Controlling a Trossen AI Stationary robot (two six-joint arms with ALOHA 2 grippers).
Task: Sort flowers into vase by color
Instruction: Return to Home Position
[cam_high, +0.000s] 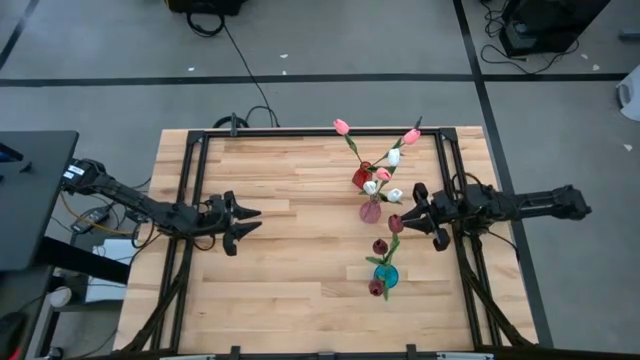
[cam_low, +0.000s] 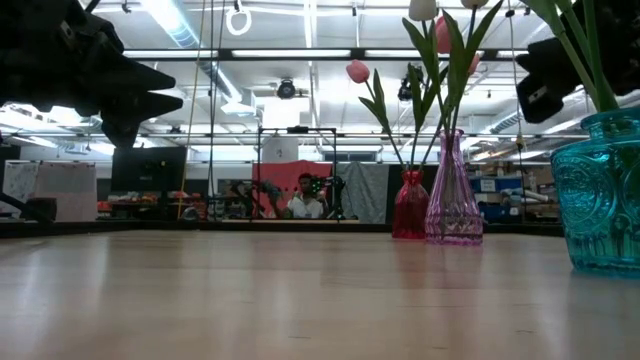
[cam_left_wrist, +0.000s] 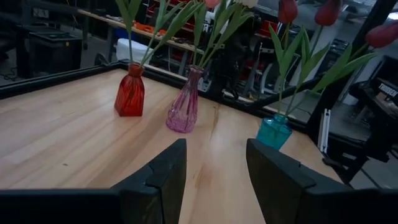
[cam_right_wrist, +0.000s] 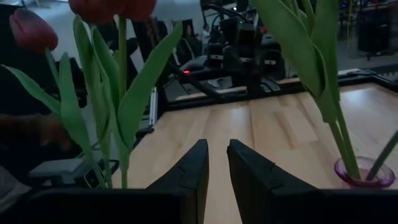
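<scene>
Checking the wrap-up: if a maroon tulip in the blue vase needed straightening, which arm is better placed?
Right. The right gripper hangs close to the blue vase and its maroon tulips; the left gripper is far across the table. Both look empty.

Robotics lab: wood table (cam_high: 300, 250) in black frame (cam_high: 190, 200), floor cables (cam_high: 247, 70), ceiling strip lights (cam_low: 310, 30), cluttered benches (cam_low: 150, 205).

the left arm (cam_high: 140, 205) and right arm (cam_high: 520, 205) are slim, matte black, jointed segments; cables (cam_high: 95, 220) bunch at the left base. each ends in two dark wedge-shaped fingers (cam_left_wrist: 163, 177).
</scene>
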